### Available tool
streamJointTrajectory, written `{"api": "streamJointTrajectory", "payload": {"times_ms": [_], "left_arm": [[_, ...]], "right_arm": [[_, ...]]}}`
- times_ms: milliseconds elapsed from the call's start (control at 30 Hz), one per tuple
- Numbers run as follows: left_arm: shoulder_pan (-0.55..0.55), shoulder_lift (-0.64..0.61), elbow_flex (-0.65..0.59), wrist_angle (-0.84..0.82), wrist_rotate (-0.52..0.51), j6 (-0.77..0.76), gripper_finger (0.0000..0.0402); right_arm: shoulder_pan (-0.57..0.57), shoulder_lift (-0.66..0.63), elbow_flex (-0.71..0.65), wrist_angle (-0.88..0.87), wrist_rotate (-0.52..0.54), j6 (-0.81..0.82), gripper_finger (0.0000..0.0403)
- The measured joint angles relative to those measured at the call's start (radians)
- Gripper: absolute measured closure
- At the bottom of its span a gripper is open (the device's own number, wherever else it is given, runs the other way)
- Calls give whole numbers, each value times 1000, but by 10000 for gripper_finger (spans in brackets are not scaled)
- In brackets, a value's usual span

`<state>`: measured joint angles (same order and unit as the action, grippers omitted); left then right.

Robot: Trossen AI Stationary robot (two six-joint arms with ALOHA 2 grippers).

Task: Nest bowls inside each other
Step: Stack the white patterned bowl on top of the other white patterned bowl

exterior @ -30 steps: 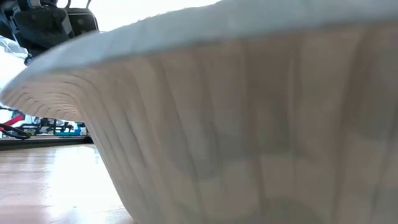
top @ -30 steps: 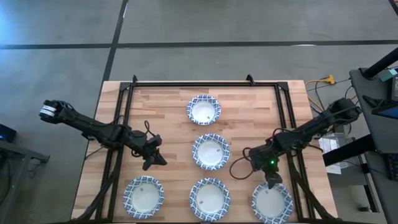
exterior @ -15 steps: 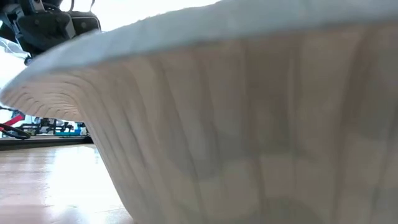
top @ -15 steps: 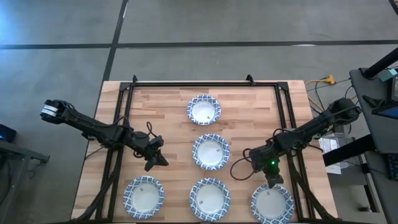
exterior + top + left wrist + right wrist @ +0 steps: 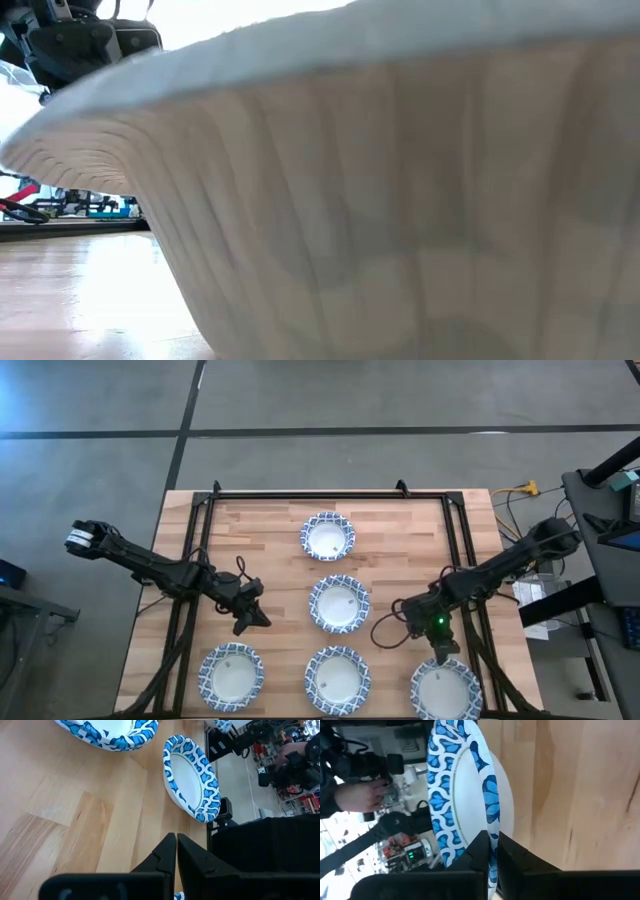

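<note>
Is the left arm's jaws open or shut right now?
Shut. In the left wrist view, the left gripper has its jaws pressed together over bare table, holding nothing.

Bowl point(image 5: 446, 690) cut by bottom edge

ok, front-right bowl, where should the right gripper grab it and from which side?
By the rim. The front-right bowl is shallow with a thin flared edge, so pinch one finger inside and one outside. Come from the table-centre side, where the right gripper already sits closed on that edge; the far side hangs at the table corner.
</note>
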<state>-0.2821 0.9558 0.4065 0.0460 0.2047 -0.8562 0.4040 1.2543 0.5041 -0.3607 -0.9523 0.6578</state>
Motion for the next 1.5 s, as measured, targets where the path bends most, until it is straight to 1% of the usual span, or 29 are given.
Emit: {"api": "streamJointTrajectory", "payload": {"times_ms": [133, 200, 267, 333, 400, 533, 633, 733, 833, 933, 1233, 1367, 1500], "left_arm": [[0, 0, 0, 0, 0, 0, 402], [0, 0, 0, 0, 0, 5, 402], [0, 0, 0, 0, 0, 6, 402], [0, 0, 0, 0, 0, 6, 402], [0, 1, 0, 0, 0, 6, 402], [0, 3, 0, 1, 0, 6, 402], [0, 5, 0, 4, 0, 5, 402], [0, 5, 1, 9, 0, 5, 402], [0, 5, 1, 33, 0, 4, 402], [0, 5, 1, 33, -1, 3, 402], [0, 5, 1, 36, -3, 0, 402], [0, 5, 1, 38, -3, -1, 402], [0, 5, 1, 51, -3, -1, 402]], "right_arm": [[-40, -39, 29, 0, 4, 31, 385], [-75, -60, 55, 3, 26, 41, 385], [-119, -75, 88, 7, 82, 42, 385], [-171, -84, 118, 25, 161, 52, 385], [-235, -85, 129, 80, 234, 97, 385], [-381, -59, 129, 257, 318, 211, 385], [-488, -34, 133, 332, 390, 302, 385], [-576, -4, 152, 328, 415, 342, 385], [-632, 36, 181, 264, 419, 344, 385], [-648, 90, 215, 214, 433, 330, 385], [-620, 231, 281, 208, 429, 288, 385], [-620, 245, 282, 204, 429, 266, 385], [-618, 238, 283, 136, 425, 214, 385]]}}
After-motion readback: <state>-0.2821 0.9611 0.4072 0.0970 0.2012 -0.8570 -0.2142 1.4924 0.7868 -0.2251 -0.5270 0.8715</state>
